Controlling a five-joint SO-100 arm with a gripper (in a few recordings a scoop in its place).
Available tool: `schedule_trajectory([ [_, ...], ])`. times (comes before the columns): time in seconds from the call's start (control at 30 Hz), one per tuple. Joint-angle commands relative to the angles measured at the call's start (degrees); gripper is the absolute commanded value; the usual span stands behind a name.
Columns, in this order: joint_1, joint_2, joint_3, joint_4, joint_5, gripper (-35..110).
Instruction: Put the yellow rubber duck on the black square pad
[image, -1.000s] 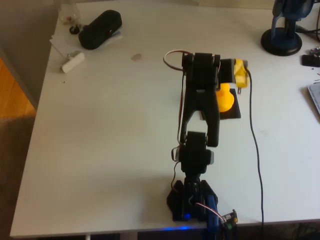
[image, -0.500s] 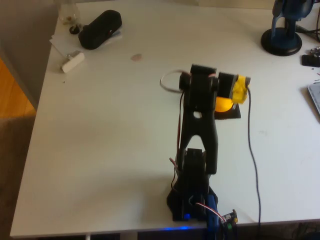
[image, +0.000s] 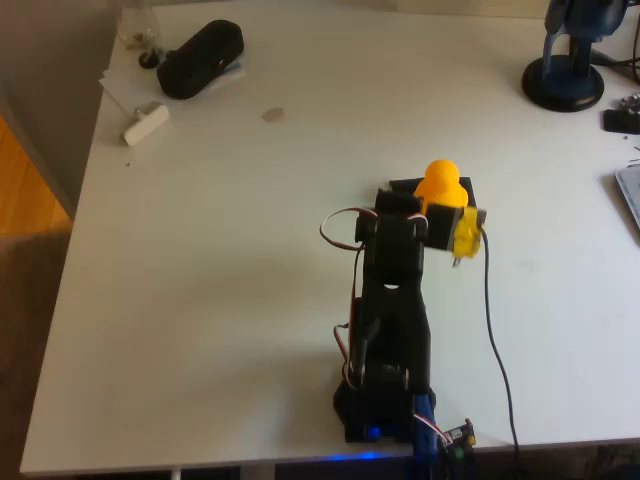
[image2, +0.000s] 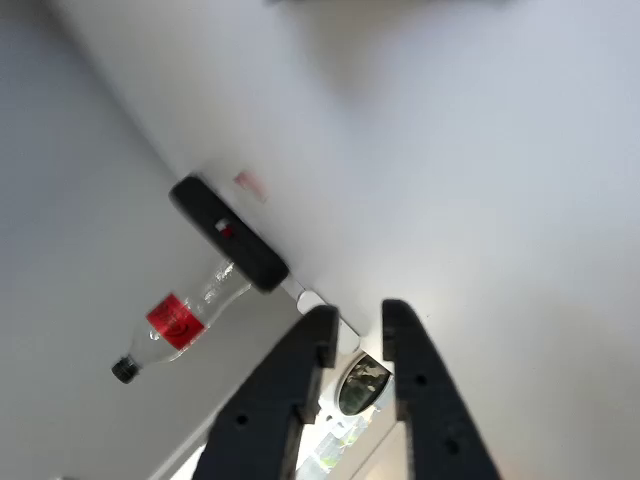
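Only red bottle label (image2: 174, 318) visible, text unreadable.

Home desk (image: 200, 260), microphone stand (image: 565, 80)

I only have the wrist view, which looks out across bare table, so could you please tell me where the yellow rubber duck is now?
Observer: In the overhead view the yellow rubber duck sits on the black square pad.
Operator: Thank you. Is it standing upright?
Observer: Yes, its round head is on top of the body.
Operator: And where is the gripper relative to it?
Observer: The gripper lies just on the arm-base side of the duck. The arm hides the pad's near edge, so I cannot tell whether they touch.
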Motion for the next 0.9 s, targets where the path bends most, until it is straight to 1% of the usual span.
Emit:
schedule_trajectory([
  [0.0,-0.26,2.72,2.11,-1.05,-0.62,5],
  [0.23,-0.62,11.25,7.65,-0.79,-0.88,5],
  [0.43,-10.55,21.88,13.80,-0.26,-0.97,5],
  [0.5,-11.95,24.52,15.38,-0.26,-0.97,5],
  [0.67,-12.57,28.48,17.84,-0.26,-0.97,5],
  [0.87,-12.57,28.92,17.93,-0.18,-0.88,5],
])
